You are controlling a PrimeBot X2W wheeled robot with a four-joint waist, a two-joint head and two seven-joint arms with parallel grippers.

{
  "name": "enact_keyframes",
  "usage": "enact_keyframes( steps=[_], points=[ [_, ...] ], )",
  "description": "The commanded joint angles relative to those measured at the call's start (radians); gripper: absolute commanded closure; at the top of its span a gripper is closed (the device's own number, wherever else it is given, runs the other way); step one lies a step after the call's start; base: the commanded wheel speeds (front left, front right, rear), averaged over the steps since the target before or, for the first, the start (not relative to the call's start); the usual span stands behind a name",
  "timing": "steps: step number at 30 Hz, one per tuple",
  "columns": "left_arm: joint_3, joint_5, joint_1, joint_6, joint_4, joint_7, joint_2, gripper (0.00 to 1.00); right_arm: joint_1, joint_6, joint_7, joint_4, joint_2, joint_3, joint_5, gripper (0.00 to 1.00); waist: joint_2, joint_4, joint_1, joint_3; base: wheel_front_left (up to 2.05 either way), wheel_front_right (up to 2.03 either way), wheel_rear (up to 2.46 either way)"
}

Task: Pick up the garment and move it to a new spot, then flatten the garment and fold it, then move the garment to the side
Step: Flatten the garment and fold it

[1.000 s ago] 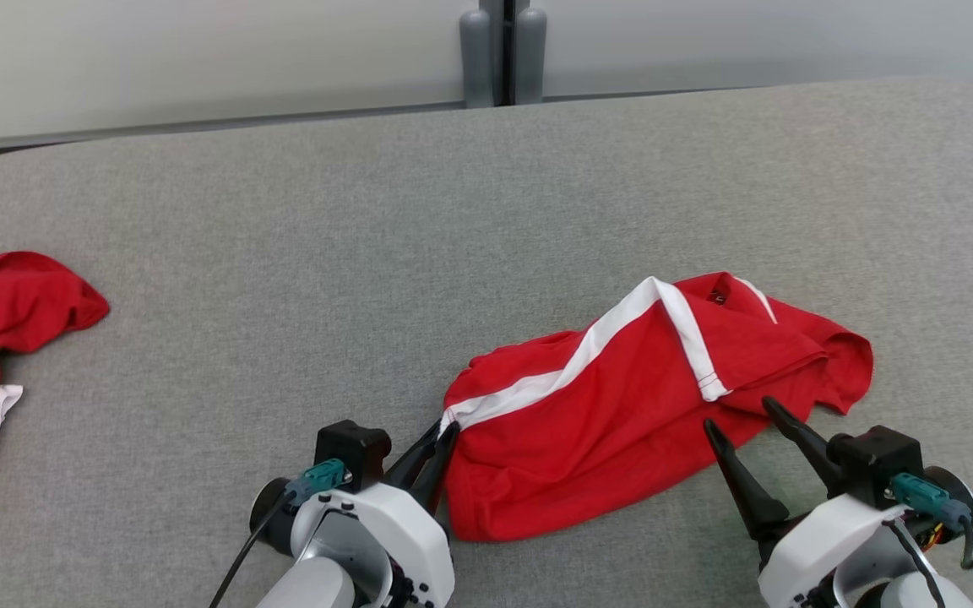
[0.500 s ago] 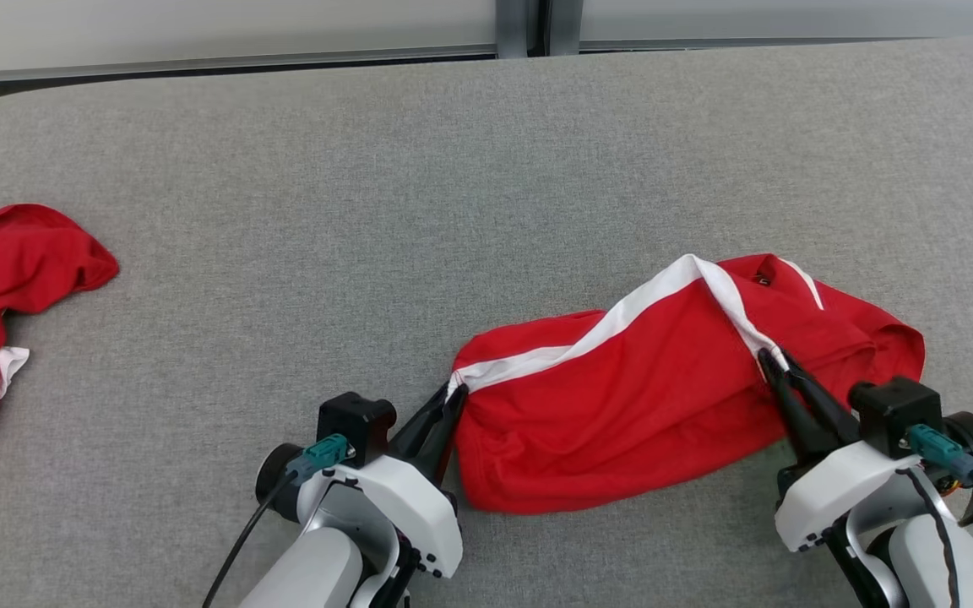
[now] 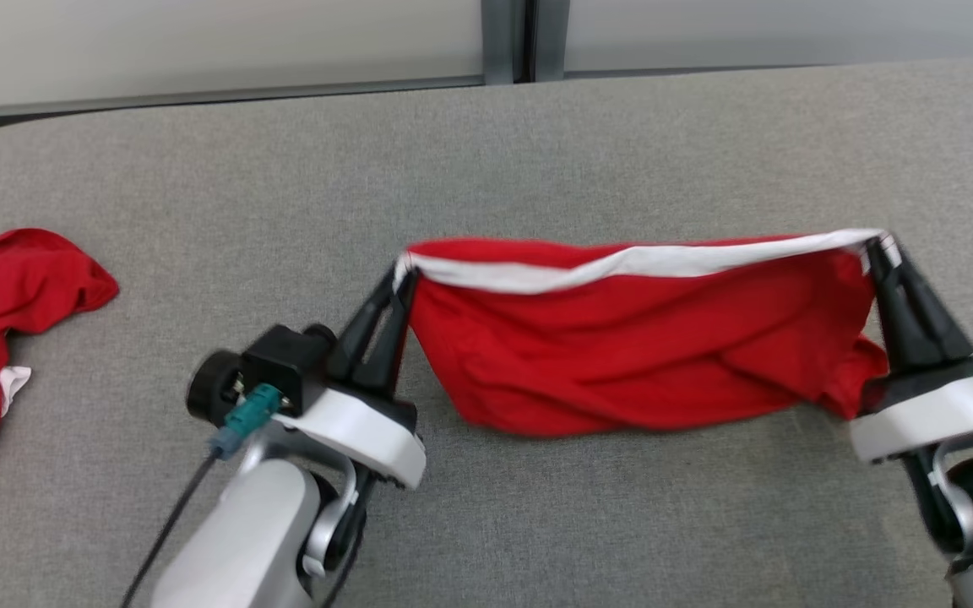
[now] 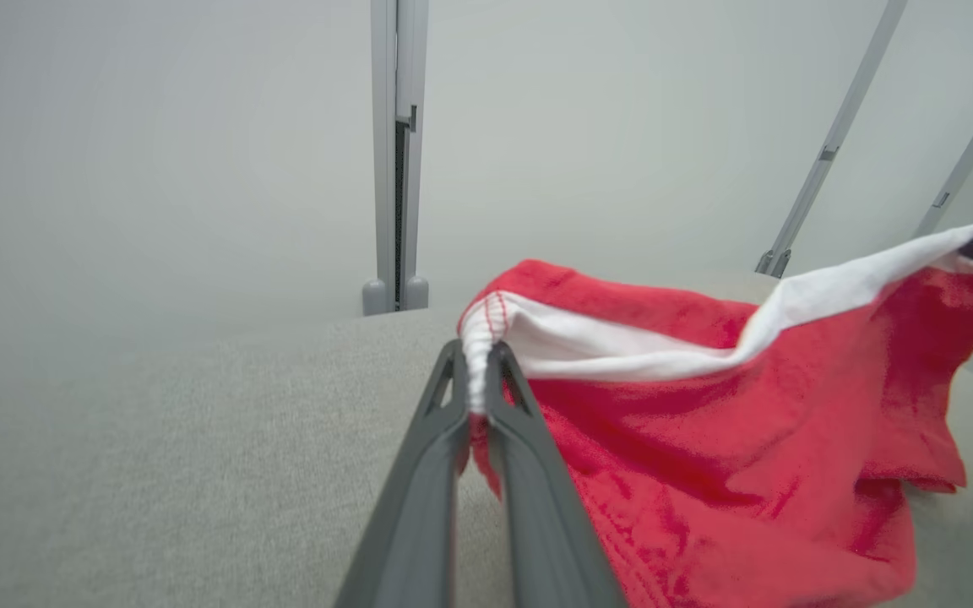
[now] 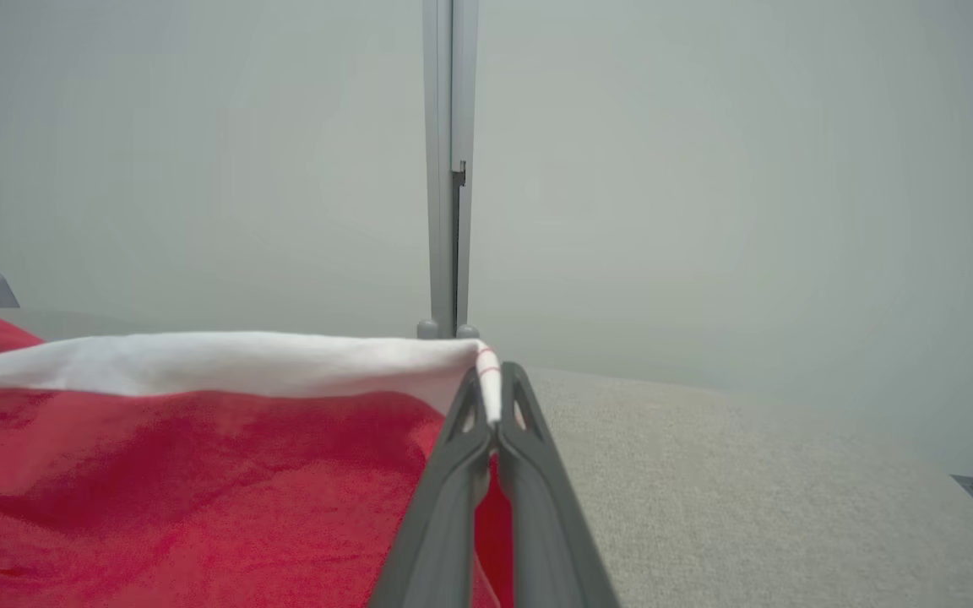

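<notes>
A second ago the right hand [image 3: 877, 247] stood open just beside the right end of the red garment [image 3: 622, 355], which lay bunched on the grey worktop [image 3: 537, 143]. Since then it has shut on the white band [image 3: 647, 260] at that end, and both arms have lifted and drawn apart. The left hand [image 3: 400, 283] is clamped as before on the band's other end, its fingers pinching the stitched corner in its wrist view. Now the band runs nearly taut from left to right between the two hands — the red body hangs below it, its lowest fold looking close to or brushing the worktop at the near middle. So the pick-up appears done and the carry to a new spot can begin — flattening and folding are still ahead. A second red garment [image 3: 13, 287] lies at the left edge, well apart
</notes>
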Motion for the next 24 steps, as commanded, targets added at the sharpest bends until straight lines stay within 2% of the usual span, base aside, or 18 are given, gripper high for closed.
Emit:
enact_keyframes(
  steps=[1, 7, 11, 18, 24],
  points=[
    [0.009, 0.011, -0.02, 0.009, -0.016, -0.005, 0.01, 1.0, -0.014, 0.0, -0.006, -0.013, -0.007, -0.008, 0.002, 1.0, 0.0, -0.005, 0.0, -0.015, 0.0, 0.0, 0.0],
    [0.044, 0.067, -0.074, 0.066, -0.212, 0.01, 0.065, 1.0, -0.053, 0.0, 0.015, -0.153, -0.028, -0.058, 0.015, 1.0, 0.0, -0.024, 0.0, -0.065, 0.0, 0.0, 0.0],
    [0.062, 0.101, -0.119, 0.095, -0.358, 0.056, 0.1, 1.0, -0.084, 0.0, 0.051, -0.281, -0.046, -0.093, 0.013, 1.0, 0.0, -0.032, 0.0, -0.089, 0.0, 0.0, 0.0],
    [0.077, 0.113, -0.154, 0.111, -0.446, 0.108, 0.125, 1.0, -0.109, 0.0, 0.107, -0.36, -0.049, -0.112, 0.027, 1.0, 0.0, -0.037, 0.0, -0.089, 0.0, 0.0, 0.0],
    [0.089, 0.086, -0.207, 0.098, -0.421, 0.113, 0.111, 1.0, -0.162, 0.0, 0.134, -0.36, -0.048, -0.115, 0.058, 1.0, 0.0, -0.031, 0.0, -0.038, 0.0, 0.0, 0.0]
  ],
)
